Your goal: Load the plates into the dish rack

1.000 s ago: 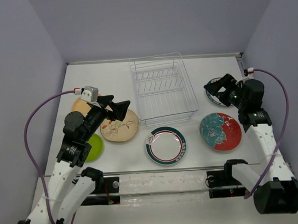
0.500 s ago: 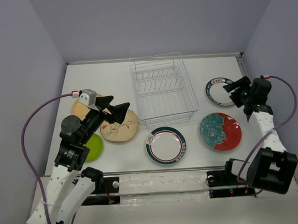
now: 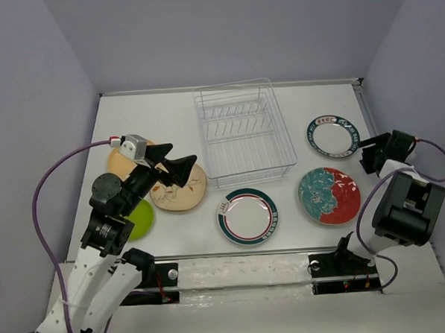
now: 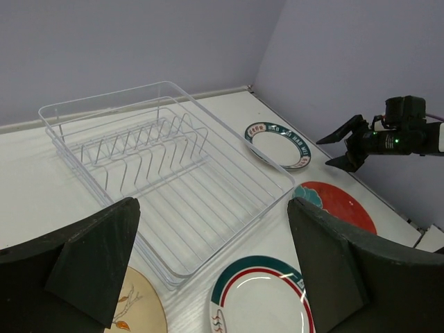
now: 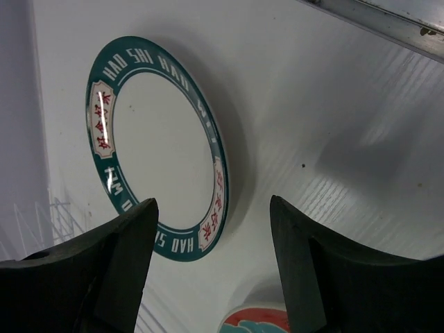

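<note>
The dish rack (image 3: 243, 135) stands at the far centre of the table (image 3: 153, 118). All six plates lie flat on the table, outside the rack.

Left of the rack:
- cream bird-and-branch plate (image 3: 183, 189)
- orange-tan plate (image 3: 117, 158)
- lime green plate (image 3: 142, 218)

Near the rack, at centre:
- white plate with teal-red rim (image 3: 247, 216)

Right of the rack:
- teal-and-red floral plate (image 3: 329, 196)
- dark-rimmed plate (image 3: 332, 136), farther back

The left gripper (image 3: 179, 161) hangs above the cream plate, aimed at the rack, with its fingers spread wide and nothing between them.

The right gripper (image 3: 367, 157) sits at the right edge, just beside the dark-rimmed plate. Its fingers (image 5: 118, 270) are apart and hold nothing.
</note>
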### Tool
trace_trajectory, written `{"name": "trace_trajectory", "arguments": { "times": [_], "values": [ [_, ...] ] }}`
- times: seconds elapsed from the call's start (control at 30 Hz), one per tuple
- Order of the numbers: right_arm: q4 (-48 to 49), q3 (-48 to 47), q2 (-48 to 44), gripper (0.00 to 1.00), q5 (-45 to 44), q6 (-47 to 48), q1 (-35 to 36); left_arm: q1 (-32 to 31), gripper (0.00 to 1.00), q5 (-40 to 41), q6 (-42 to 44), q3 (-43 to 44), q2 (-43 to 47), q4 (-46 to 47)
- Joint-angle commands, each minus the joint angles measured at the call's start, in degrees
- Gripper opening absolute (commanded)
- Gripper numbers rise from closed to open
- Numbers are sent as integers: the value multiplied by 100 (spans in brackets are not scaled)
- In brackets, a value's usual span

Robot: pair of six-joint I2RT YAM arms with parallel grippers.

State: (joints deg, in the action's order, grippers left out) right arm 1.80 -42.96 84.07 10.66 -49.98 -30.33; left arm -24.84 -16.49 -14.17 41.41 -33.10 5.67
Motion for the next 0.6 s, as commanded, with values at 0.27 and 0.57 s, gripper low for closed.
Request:
{"name": "trace_trajectory", "arguments": {
  "times": [0.27,0.57],
  "values": [
    [1717,-98,1435,64,682,-408,-26,-56,99,-47,134,227,102,215],
    [2412,-265,2262,53,1061,-522,-26,-47,99,-29,152,227,41,206]
  ]
}}
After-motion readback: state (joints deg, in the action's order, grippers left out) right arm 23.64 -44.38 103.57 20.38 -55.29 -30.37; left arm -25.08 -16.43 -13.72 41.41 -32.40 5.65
